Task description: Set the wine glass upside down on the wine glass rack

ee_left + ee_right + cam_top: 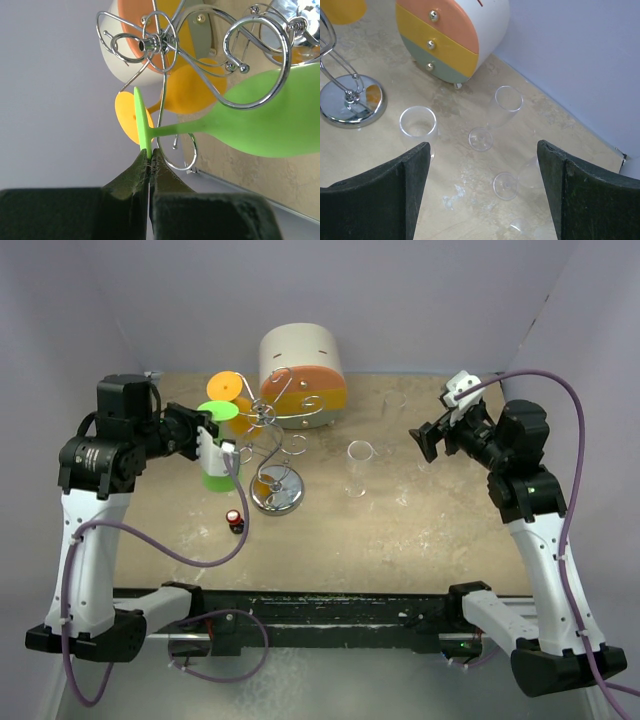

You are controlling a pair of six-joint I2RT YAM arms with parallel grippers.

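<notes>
The wine glass rack (268, 435), silver wire scrolls on a round shiny base (278, 492), stands left of centre. My left gripper (205, 426) is shut on the rim of the foot of a green wine glass (215, 478), held upside down against the rack's left side. In the left wrist view the jaws (149, 157) pinch the green foot (142, 125), and the stem and bowl (270, 120) cross the rack's curls (165, 45). Whether the stem rests on a wire I cannot tell. An orange glass (187, 92) hangs behind. My right gripper (426, 440) (484, 147) is open and empty.
A white-and-orange drum with drawers (303, 365) stands behind the rack. Clear glasses are on the table at the right: all upright (418, 122). A small red-and-black object (234, 519) lies in front of the rack.
</notes>
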